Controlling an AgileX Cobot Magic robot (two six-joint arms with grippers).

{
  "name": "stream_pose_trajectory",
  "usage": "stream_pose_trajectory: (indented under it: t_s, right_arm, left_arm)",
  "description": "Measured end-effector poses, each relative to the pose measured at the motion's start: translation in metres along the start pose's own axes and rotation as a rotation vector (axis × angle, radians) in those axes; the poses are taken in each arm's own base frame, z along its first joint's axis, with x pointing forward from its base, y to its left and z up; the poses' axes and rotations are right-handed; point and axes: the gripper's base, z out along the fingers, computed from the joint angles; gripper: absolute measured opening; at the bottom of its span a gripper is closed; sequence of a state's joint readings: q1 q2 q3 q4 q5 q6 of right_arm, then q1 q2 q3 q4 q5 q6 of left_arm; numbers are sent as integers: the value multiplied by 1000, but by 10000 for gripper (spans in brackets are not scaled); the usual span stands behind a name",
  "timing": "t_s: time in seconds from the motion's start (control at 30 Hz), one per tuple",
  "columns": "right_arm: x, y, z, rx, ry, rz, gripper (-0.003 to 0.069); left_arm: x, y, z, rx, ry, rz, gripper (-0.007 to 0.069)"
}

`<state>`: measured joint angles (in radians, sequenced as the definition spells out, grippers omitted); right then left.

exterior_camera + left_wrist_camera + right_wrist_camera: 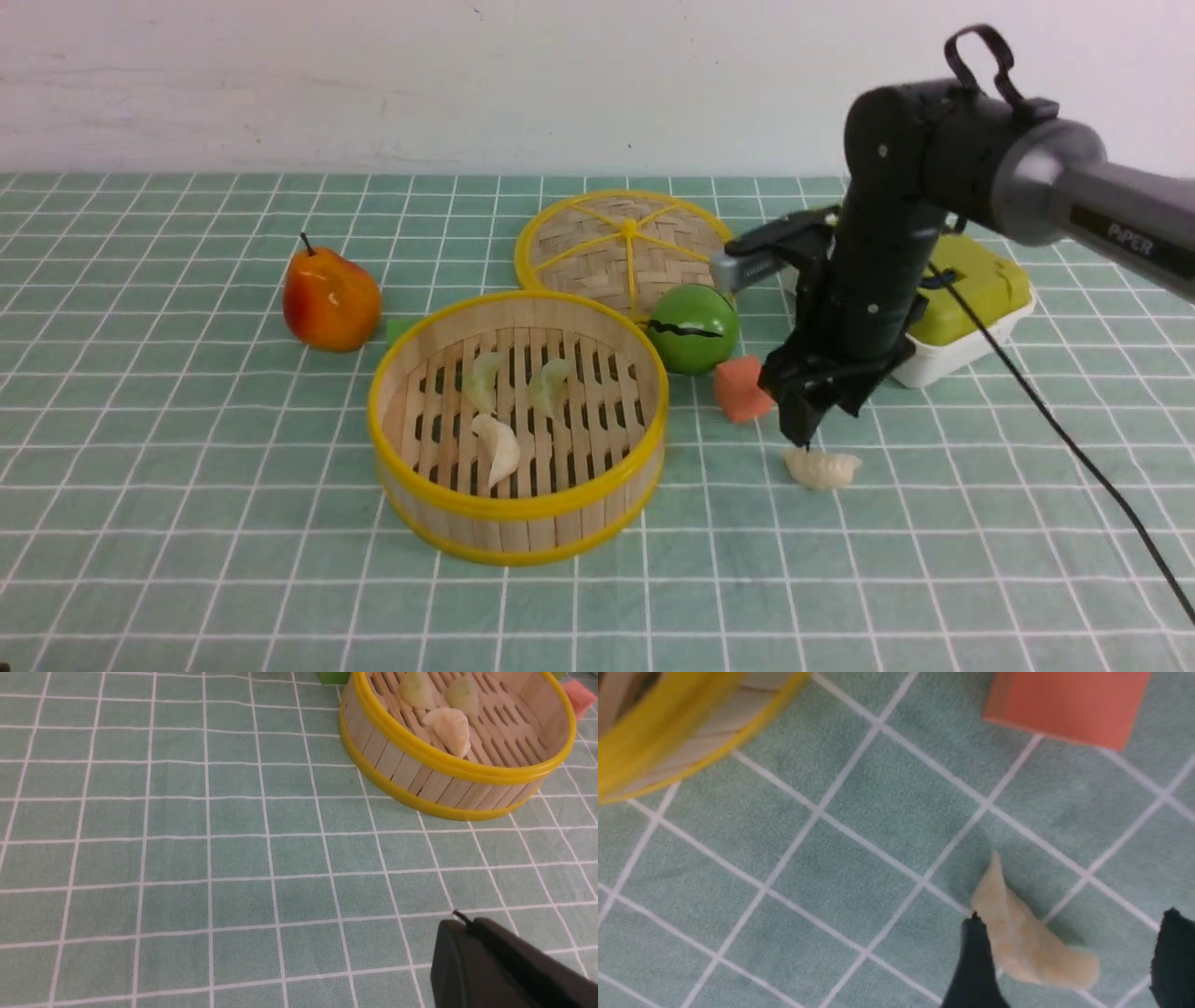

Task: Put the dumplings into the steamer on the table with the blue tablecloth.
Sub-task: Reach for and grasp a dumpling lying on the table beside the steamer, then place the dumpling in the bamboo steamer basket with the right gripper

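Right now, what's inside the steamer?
The steamer holds two pale green dumplings at the back and one cream-white dumpling nearer the front. Its near wall hides the front strip of floor.

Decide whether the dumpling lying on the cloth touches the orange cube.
Apart. The right wrist view shows the dumpling and the orange cube separated by bare tablecloth.

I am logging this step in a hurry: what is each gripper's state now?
Left gripper: shut, nothing seen in it.
Right gripper: open, jaws still above the dumpling, not gripping it.
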<state>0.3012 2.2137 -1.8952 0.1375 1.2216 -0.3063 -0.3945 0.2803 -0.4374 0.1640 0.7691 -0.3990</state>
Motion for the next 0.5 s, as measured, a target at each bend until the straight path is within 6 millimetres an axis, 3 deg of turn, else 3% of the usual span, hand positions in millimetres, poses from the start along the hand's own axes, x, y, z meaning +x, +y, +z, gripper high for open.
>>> stream_pose_trajectory:
  t_s: [0.27,0.33,0.4,0.5]
  right_arm:
    - [2,-4,34,-47,66,11,325]
    - [2,-5,35,-27,66,16,212]
    - [1,-5,33,-23,61,47,176]
    - [0,-1,21,-41,33,94,177]
  left_arm:
    - [-1,1,0,-6,-6,8,-4]
    - [-1,1,0,-6,-7,8,-3]
    - [-1,1,0,-6,-7,8,-1]
    - [-1,1,0,-6,-7,8,0]
